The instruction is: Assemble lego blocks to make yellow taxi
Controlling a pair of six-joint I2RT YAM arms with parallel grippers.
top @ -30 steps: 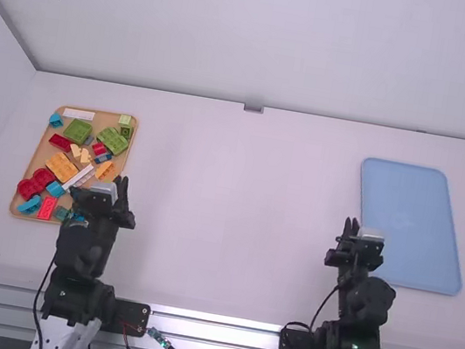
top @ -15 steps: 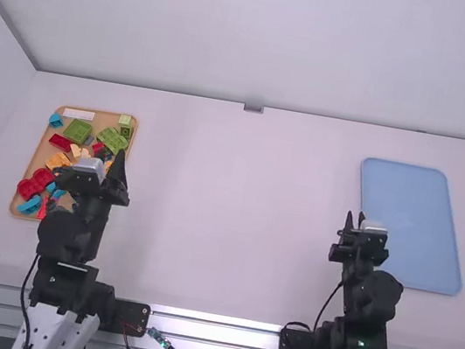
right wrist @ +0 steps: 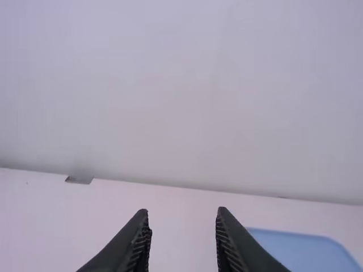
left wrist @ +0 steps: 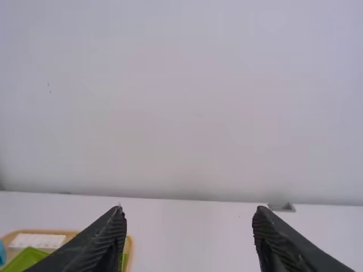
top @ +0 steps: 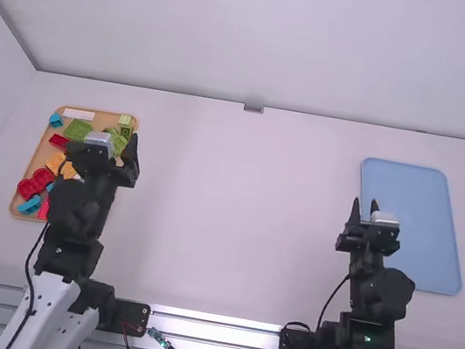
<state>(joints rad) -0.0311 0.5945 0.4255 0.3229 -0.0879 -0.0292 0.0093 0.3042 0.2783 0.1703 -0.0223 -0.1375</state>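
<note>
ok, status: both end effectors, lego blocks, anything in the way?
Left end effector open, empty; right end effector open, empty. Lego blocks scattered on tan tray. Left arm hides part of tray from high view.

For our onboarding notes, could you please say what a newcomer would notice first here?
Likely the tan tray of bright plastic blocks, left on the white table, then the rectangular pale-blue tray at right. The black left gripper and right gripper hang open near them.
</note>
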